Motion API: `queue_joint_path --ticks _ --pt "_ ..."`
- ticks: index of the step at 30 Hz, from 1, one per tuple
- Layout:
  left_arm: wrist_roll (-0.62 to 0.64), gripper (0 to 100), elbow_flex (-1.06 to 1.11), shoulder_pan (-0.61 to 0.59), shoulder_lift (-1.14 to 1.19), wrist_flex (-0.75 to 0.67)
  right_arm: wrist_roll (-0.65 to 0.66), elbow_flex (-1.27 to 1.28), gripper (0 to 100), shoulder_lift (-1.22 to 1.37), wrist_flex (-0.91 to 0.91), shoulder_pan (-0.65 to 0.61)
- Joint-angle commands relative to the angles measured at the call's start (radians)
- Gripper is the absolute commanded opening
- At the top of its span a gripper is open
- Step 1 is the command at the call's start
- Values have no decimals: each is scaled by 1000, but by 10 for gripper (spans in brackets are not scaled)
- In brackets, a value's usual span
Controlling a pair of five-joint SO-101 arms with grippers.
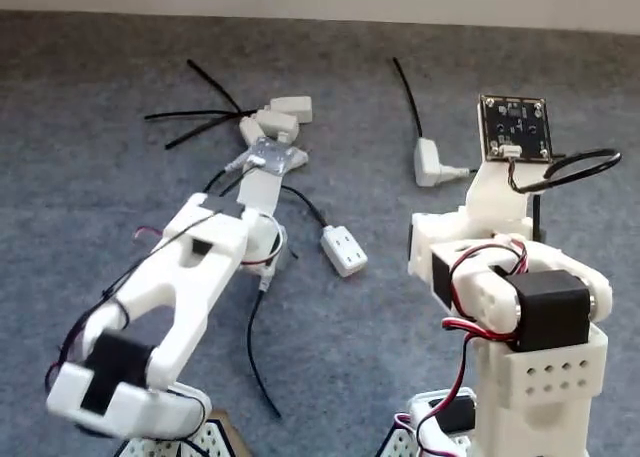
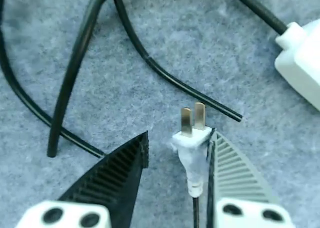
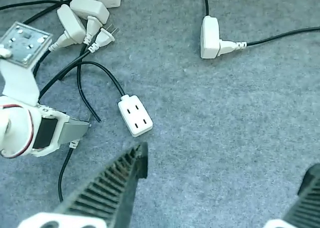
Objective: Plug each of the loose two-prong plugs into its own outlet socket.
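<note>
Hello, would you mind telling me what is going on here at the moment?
The left gripper sits low over the grey mat, jaws open around a white two-prong plug that lies against one finger, not yet clamped. A white outlet socket lies nearby with nothing plugged in. The right gripper hangs open above the mat, holding nothing. More plugs lie clustered farther back.

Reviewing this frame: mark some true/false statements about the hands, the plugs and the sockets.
1. The left hand is open, with a two-prong plug between its fingers. True.
2. The right hand is shut on a plug. False: it is open and holds nothing.
3. That plug's prongs are inside a socket. False: they are bare, over the carpet.
4. The double outlet socket has nothing plugged into it. True.
</note>
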Motion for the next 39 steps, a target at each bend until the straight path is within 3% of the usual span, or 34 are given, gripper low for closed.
queue_joint_path --ticks 1,7,11,26,31,39 --pt "-2 185 -120 15 96 95 12 -2 440 -13 -12 12" --pt "-2 176 -94 74 77 94 12 -2 440 -13 -12 12" --pt "-5 133 -82 79 67 94 12 -2 440 -13 -12 12" --pt "0 125 -79 82 64 101 12 -1 440 -13 -12 12" --pt "-5 10 -81 99 64 101 12 -1 440 -13 -10 12" --pt "-6 5 -50 186 62 92 12 -1 440 -15 -10 12"
